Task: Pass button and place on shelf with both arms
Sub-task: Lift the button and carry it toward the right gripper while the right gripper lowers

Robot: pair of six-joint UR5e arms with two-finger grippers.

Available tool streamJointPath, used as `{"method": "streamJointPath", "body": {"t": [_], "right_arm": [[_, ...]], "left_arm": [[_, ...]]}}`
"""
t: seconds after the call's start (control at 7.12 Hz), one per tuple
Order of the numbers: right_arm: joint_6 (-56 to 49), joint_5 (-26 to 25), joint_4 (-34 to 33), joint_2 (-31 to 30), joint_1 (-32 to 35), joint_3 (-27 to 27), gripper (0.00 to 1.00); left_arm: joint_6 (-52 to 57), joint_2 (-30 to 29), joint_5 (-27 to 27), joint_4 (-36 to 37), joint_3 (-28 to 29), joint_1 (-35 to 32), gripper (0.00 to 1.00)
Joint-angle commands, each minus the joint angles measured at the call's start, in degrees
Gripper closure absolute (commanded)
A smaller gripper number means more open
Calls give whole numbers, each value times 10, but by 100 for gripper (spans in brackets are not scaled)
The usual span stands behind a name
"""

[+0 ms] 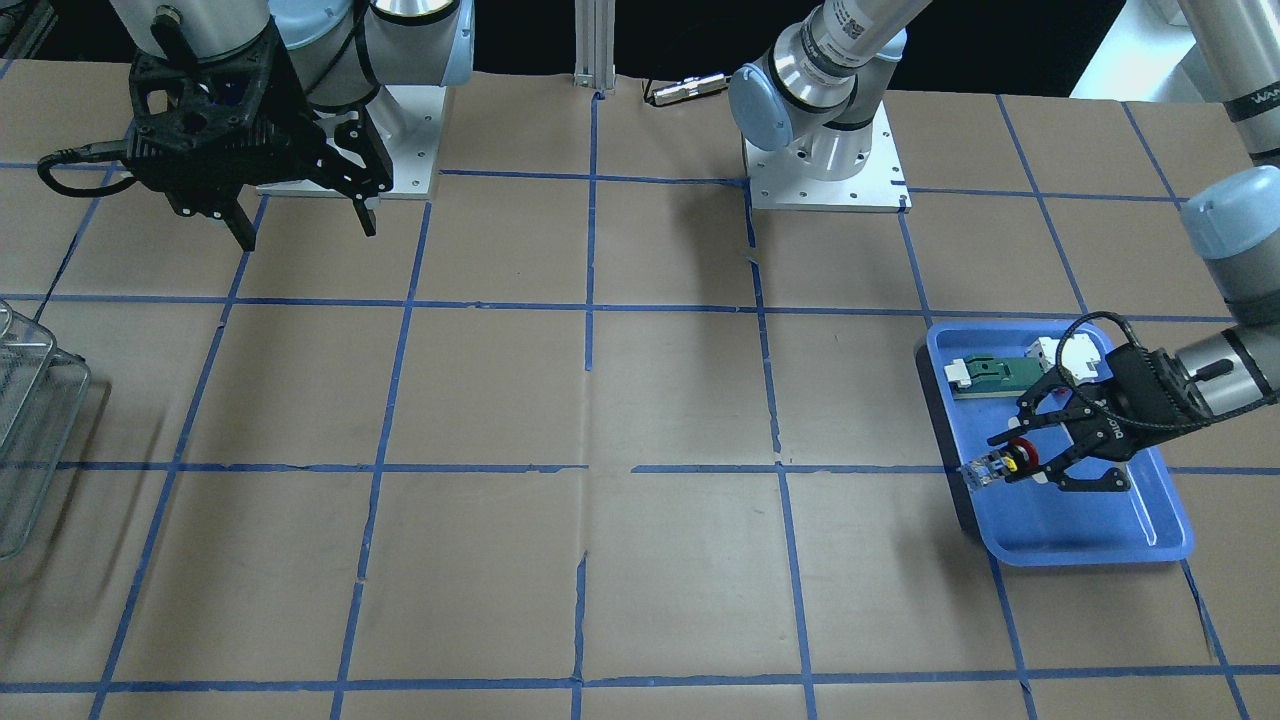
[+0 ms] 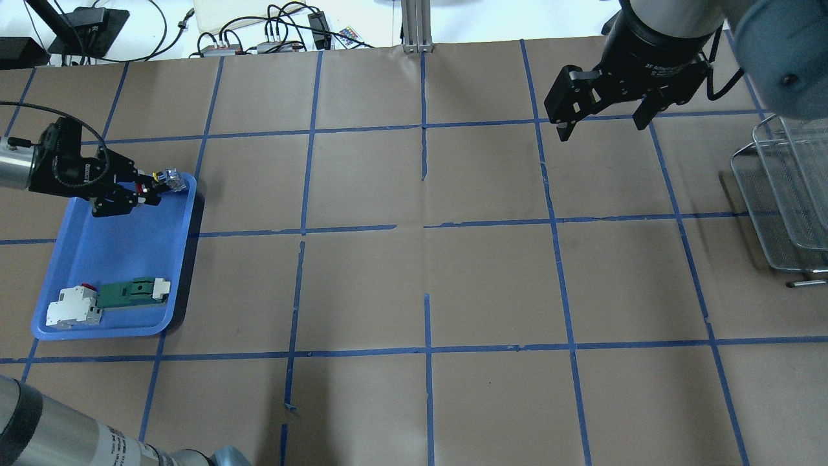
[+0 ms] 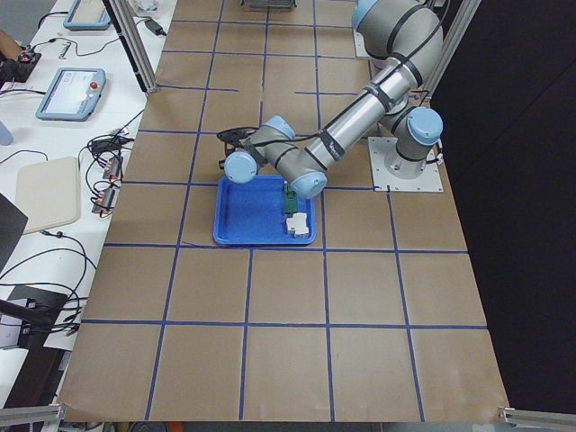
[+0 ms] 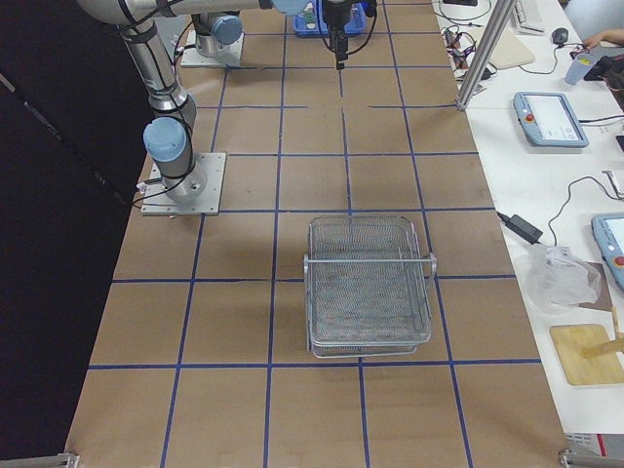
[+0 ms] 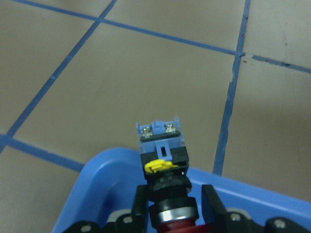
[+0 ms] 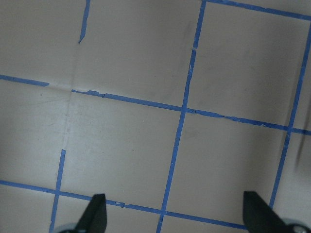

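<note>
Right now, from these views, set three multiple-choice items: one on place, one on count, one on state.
1. Where is the small red-capped push-button switch relative to the blue plastic tray? A lying on its floor; B held by the black left gripper over its corner; C mid-table.
2. How many blocks lie in the tray? A one; B two; C four.
3. The black right gripper is: A open, empty; B shut on a block; C shut, empty.
Key: B, fingers clamp it; B, green-and-white block, white-and-red block; A, fingers apart, nothing between.

Red button point(image 1: 990, 468) — sideways in left pincer point(image 1: 1014, 460); shelf point(image 4: 369, 292) apart.
</note>
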Motion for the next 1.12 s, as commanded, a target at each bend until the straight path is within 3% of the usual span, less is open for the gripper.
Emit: {"method": "streamJointPath", "body": {"t": [0.0,0.14,0.42,0.7,0.98], "right_arm": [[-90,27,1,0,-15,-2,0],[-165,65,8,1,-30,-1,0],[-281,74,39,-17,-74,-2,0],[-477,122,74,-22,-99,-1,0],[-615,154,91,-42,-99,12,0]], "left_arm": [[3,37,-26,-96,35,-122,100],[3,39,-54,-111,43,-169,100],[2,38,-108,-122,48,-257,100],[-22,40,-204,-121,62,-327,100],[-122,32,-214,-119,106,-393,100]]}}
